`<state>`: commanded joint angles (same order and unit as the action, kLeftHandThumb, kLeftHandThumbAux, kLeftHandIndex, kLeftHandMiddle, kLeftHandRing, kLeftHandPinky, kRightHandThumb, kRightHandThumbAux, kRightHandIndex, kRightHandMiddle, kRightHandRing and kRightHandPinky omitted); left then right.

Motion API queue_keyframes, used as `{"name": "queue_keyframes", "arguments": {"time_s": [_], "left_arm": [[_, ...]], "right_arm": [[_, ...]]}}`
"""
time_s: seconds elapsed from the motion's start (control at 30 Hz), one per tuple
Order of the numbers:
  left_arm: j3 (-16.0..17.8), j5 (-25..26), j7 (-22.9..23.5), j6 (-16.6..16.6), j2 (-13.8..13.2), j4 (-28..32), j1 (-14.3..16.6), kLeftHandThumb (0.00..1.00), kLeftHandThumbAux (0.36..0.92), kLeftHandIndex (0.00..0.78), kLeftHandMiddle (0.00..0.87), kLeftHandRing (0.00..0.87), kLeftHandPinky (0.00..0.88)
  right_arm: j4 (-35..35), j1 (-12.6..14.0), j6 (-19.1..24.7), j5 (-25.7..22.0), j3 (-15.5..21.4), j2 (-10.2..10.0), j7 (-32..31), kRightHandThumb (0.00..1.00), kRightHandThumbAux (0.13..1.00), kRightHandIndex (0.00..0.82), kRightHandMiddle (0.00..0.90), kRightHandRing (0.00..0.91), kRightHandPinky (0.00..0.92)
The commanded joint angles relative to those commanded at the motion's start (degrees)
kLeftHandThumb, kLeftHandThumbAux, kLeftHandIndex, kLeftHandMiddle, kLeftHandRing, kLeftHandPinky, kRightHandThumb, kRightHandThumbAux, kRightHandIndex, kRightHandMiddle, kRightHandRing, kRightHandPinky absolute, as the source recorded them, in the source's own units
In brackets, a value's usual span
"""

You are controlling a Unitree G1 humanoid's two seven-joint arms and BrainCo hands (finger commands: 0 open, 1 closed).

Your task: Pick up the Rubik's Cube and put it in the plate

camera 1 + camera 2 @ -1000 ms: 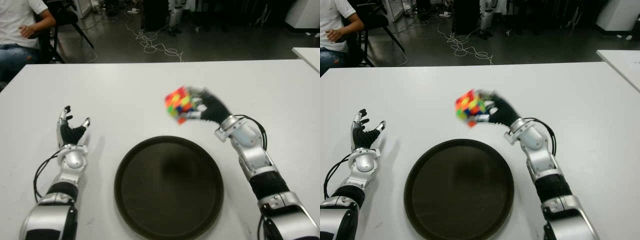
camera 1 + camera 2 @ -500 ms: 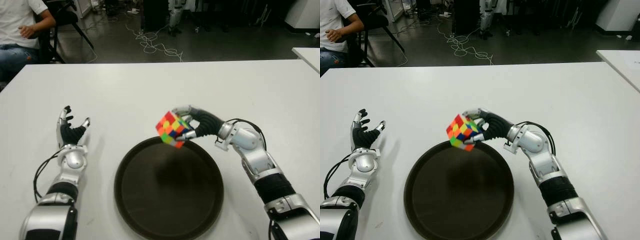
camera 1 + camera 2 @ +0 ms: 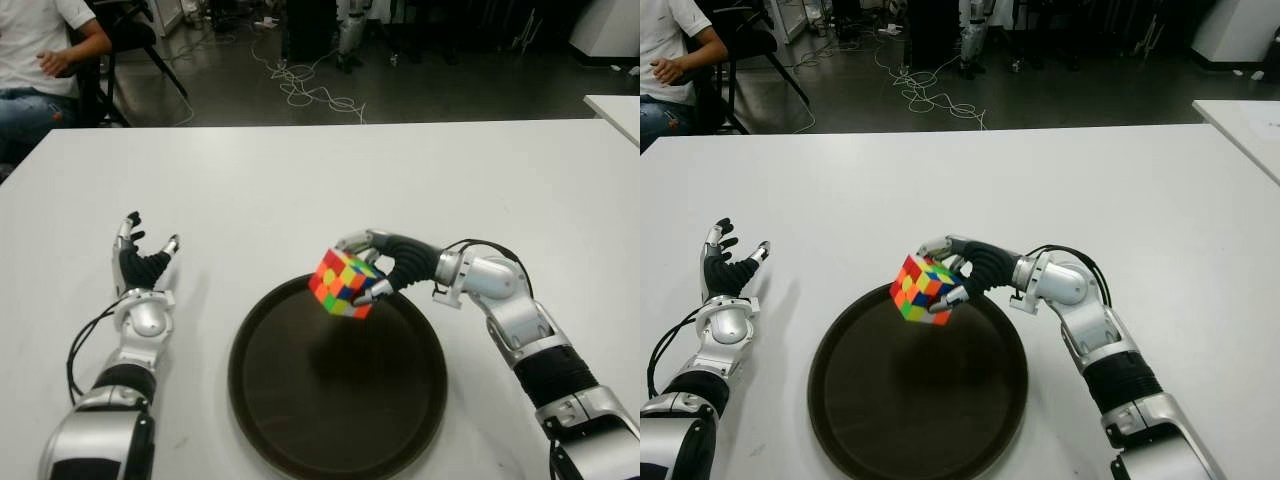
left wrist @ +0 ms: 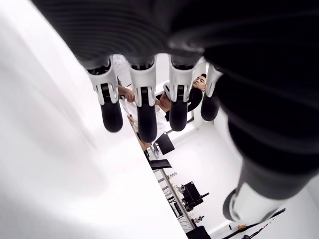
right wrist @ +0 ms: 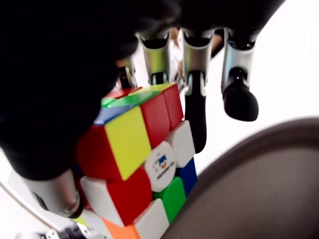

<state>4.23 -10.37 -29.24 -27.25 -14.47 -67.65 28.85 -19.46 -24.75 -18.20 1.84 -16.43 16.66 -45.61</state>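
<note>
One Rubik's Cube (image 3: 343, 284), a small unreadable logo on its white centre sticker, is gripped by the right robot hand (image 3: 388, 264) above the far rim of the one dark plate (image 3: 338, 405). The left robot hand (image 3: 140, 264) shows left of the plate, fingers spread and empty.

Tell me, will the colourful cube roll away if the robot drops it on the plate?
Probably not: the Rubik's Cube has flat faces, so it should tumble, then settle. Its glossy stickers look slippery, though the right hand grips it. The plate has a raised rim.
</note>
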Motion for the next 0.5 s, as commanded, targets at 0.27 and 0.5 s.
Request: {"name": "queue_keyframes", "arguments": {"time_s": [0.27,0.5], "left_arm": [[-0.19,-0.25,-0.19,0.01,-0.18,-0.19,0.01,0.020,0.714,0.104,0.140,0.137,0.127],[-0.51,-0.70,-0.96,-0.28,-0.13,-0.19,-0.04,0.021,0.749,0.117,0.153,0.156,0.160]], "right_arm": [[1.35,0.69,-0.19,0.01,0.10,0.06,-0.23,0.680,0.732,0.435,0.794,0.806,0.779],[1.31,0.79,-1.50,-1.07,-0.28,0.34,-2.40,0.143,0.763,0.596,0.804,0.823,0.800]]}}
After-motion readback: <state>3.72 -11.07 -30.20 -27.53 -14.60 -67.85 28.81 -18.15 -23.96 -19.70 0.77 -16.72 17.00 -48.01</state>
